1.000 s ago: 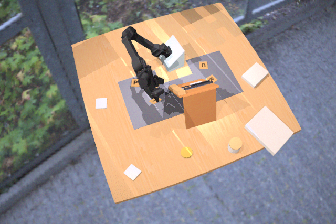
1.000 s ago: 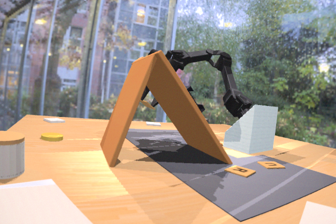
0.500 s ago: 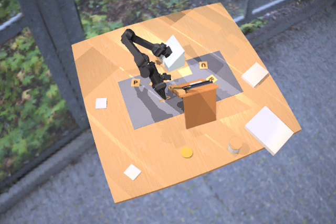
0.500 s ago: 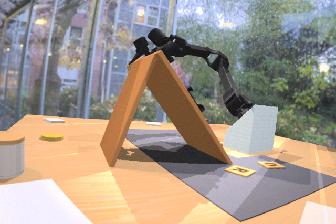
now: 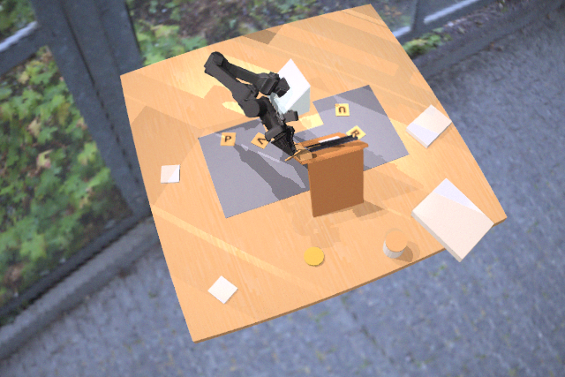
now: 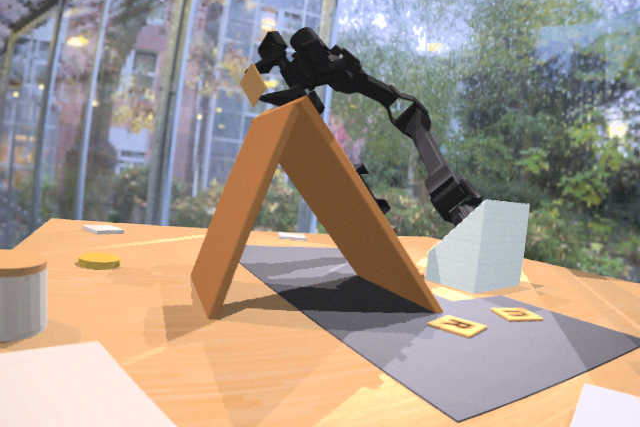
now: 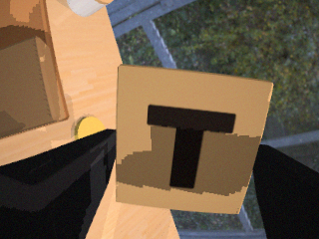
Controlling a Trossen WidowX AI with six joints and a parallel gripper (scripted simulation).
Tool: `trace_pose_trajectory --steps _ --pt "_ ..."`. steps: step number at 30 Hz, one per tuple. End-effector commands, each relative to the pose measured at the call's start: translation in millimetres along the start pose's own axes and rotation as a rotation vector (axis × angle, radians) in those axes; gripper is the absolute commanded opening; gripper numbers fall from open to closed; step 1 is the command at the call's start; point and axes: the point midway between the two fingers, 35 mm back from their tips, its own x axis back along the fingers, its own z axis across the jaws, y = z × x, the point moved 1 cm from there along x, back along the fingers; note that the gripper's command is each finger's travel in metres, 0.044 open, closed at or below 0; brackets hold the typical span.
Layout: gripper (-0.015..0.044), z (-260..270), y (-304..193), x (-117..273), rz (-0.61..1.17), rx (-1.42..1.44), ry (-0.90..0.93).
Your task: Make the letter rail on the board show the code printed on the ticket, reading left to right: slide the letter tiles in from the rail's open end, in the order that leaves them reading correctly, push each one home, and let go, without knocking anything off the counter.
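My gripper (image 5: 294, 154) (image 6: 254, 84) (image 7: 187, 147) is shut on the T tile (image 6: 253, 84) (image 7: 135, 90), held at its side edges above the top left end of the brown A-frame board (image 5: 336, 185) (image 6: 237, 205). In the wrist view the T reads upright, slightly turned. The dark rail (image 5: 335, 142) runs along the board's top; its contents and the ticket's print cannot be read. The P tile (image 5: 227, 139) and a partly hidden tile (image 5: 260, 139) lie left on the grey mat (image 5: 255, 199) (image 6: 465, 386). The U tile (image 5: 342, 109) (image 6: 516, 313) and R tile (image 5: 355, 132) (image 6: 457, 325) lie right.
A pale blue wedge block (image 5: 291, 90) (image 6: 498, 251) stands by the arm, behind the board. A yellow disc (image 5: 313, 256) (image 6: 98, 260) (image 7: 90, 127) and a lidded round tub (image 5: 395, 244) (image 6: 20, 303) stand in front. A large white slab (image 5: 451, 222) overhangs the counter edge; several smaller white pieces lie around.
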Motion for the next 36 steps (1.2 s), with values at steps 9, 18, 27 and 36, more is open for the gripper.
trace_pose_trajectory --steps 9,18,27,36 --pt "0.0 7 57 -15 -0.074 -0.212 0.046" --pt "0.0 33 97 -31 -0.05 -0.395 0.146" --pt "0.0 71 150 -45 -0.015 -0.557 0.245" --pt "0.0 108 192 -37 0.014 -0.646 0.323"
